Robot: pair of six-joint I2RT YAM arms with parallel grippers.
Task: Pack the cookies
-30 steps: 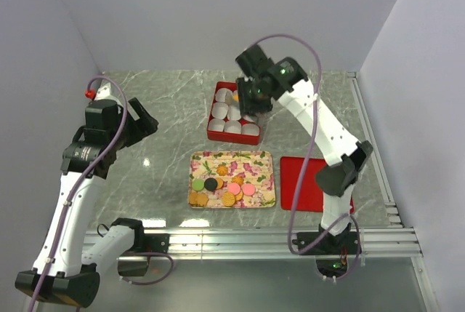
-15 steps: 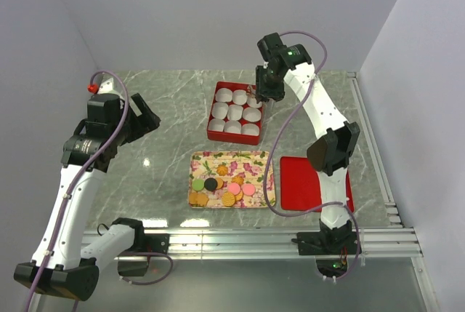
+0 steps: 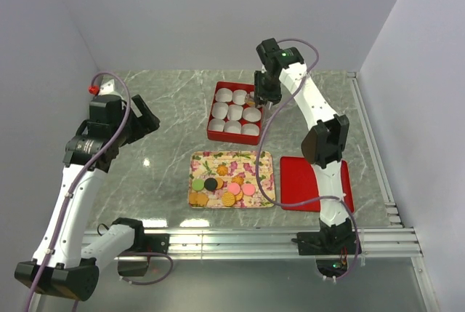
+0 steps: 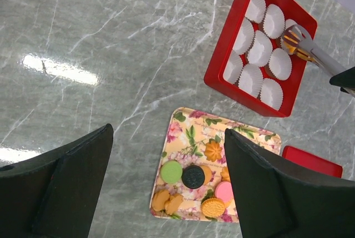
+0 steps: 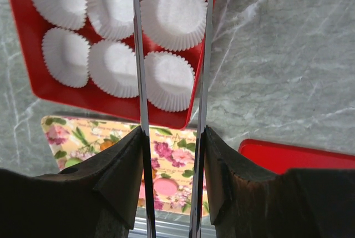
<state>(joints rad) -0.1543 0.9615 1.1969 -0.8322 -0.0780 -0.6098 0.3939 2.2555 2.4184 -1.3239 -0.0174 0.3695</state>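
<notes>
Orange, pink, green, black cookies (image 3: 218, 187) clustered on floral tray (image 3: 254, 160), near edge; one golden cookie (image 4: 292, 40), seemingly in tongs (image 4: 317, 56), over red box (image 3: 231, 137). Right gripper (image 5: 173, 138) clamped on tongs; left gripper (image 4: 168, 132) spread wide. Grey marble table (image 3: 163, 105), pale walls (image 3: 182, 14).

To the right of the right pincer (image 5: 173, 132) bare marble (image 3: 345, 97) runs clear to the side rail (image 3: 369, 137). Ahead and to its left, the tongs (image 4: 317, 56) it clamps reach over the red box (image 3: 213, 136), packed with paper cups (image 5: 172, 13). Behind it the floral tray (image 3: 254, 163) of cookies (image 3: 218, 190) and the red lid (image 3: 298, 181) take up the table. The left pincer (image 4: 169, 132), fingers spread wide, hangs above open marble, with box and tray well off to its right.
</notes>
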